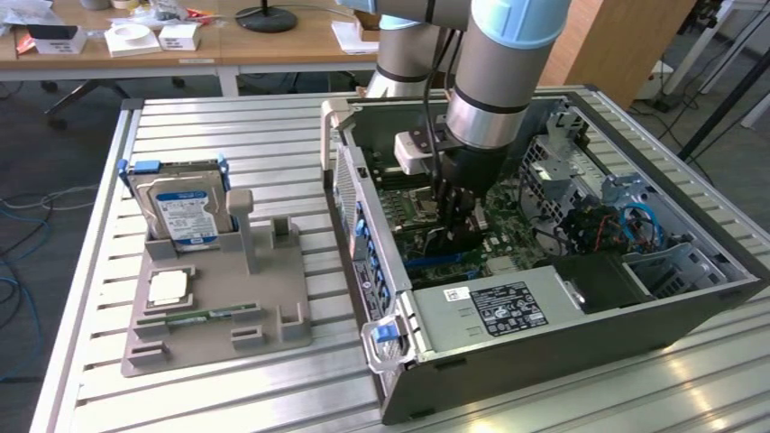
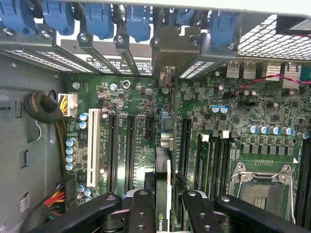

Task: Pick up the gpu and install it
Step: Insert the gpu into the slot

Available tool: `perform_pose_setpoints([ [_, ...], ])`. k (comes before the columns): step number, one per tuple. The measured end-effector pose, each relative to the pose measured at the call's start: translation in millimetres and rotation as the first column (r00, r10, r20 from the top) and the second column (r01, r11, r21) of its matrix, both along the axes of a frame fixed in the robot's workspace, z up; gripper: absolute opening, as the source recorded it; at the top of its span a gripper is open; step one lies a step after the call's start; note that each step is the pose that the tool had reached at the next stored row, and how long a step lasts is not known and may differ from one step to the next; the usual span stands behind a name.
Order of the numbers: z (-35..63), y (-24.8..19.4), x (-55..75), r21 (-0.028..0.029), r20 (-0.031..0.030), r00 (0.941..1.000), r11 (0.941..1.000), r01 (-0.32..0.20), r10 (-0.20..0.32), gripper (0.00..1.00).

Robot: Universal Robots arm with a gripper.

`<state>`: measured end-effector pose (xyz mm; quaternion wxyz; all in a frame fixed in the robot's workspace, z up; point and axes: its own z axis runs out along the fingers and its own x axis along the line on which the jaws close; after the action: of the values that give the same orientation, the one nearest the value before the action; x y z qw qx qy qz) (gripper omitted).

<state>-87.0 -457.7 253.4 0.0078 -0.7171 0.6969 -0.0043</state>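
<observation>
The gripper (image 2: 165,196), clamped on the gpu (image 2: 163,172), holds it edge-on over the green motherboard (image 2: 233,114) inside the open computer case (image 1: 578,347) at the exterior view's right.

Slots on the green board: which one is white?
The long slot at the end of the row, next to the cables. It alone is white; the other long slots, nearer the gpu, are black.

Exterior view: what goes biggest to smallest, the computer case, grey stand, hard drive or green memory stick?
Largest first:
open dark metal computer case
flat grey plastic stand
silver hard drive with blue-white label
thin green memory stick
</observation>
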Motion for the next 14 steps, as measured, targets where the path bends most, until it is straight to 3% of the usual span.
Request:
perform_pose_setpoints([
  [14,-0.5,-1.2,0.1,0.0000,0.0001,0.9999,0.9999,0.013,-0.013,0.26],
])
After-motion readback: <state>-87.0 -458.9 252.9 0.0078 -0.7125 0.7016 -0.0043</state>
